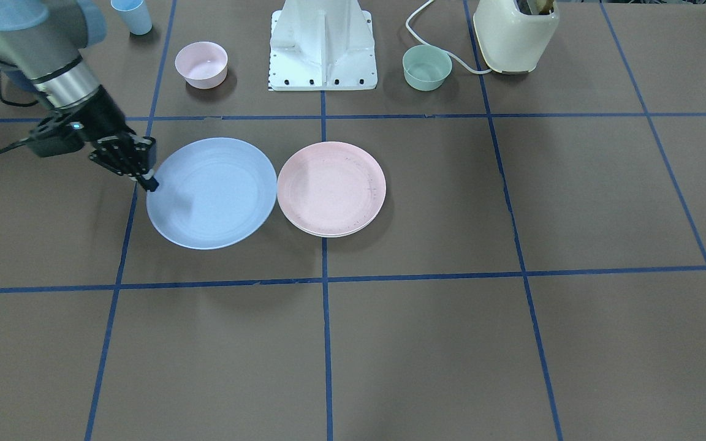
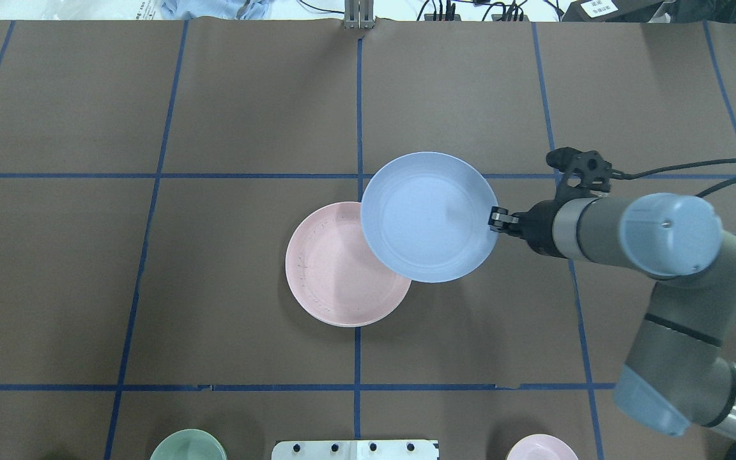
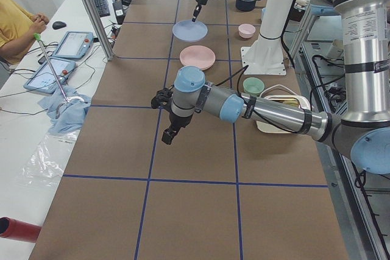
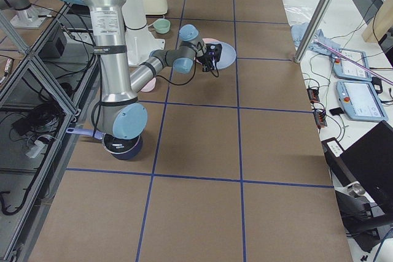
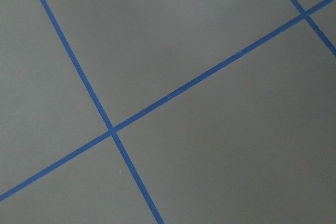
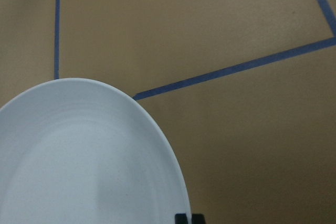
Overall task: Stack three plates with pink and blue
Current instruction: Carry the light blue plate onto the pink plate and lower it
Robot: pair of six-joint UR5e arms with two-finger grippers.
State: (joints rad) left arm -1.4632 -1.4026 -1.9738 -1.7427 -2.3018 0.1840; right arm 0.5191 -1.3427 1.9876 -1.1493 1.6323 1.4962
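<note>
Right arm [image 2: 604, 227]: forearm stretched level over the table [image 2: 151, 287]. Right gripper [image 2: 494, 220]: clamped on the rim of the blue plate [image 2: 429, 217], which is raised and overlaps the pink plate [image 2: 336, 275] in the overhead view. Left gripper [image 3: 168, 136]: pointing down, open and empty.

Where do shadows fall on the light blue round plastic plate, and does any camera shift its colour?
Exterior front-facing: the light blue round plastic plate carries a soft grey shadow beside the right gripper. Overhead exterior: a fainter streak there. Right wrist-mounted: warm cast, plate nearly white, brown table looks tan.
</note>
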